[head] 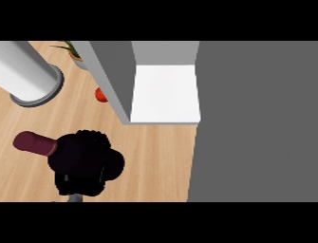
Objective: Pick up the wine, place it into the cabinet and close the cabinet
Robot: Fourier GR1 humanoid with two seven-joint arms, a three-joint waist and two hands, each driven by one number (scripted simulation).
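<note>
My black left hand [84, 163] is curling round the dark wine bottle w/ maroon capped neck [35, 143], which is upright over the light wooden counter [154, 156], near the open grey cabinet w/ white inner shelf [165, 95].

Light wood table [154, 156] fills left and centre. Grey surface [266, 123] covers right side. White cylinder [17, 71] with grey base at upper left. Green plant [70, 49] at top, partly hidden. Small red thing [100, 95] beside it, too hidden to identify. Light even.
</note>
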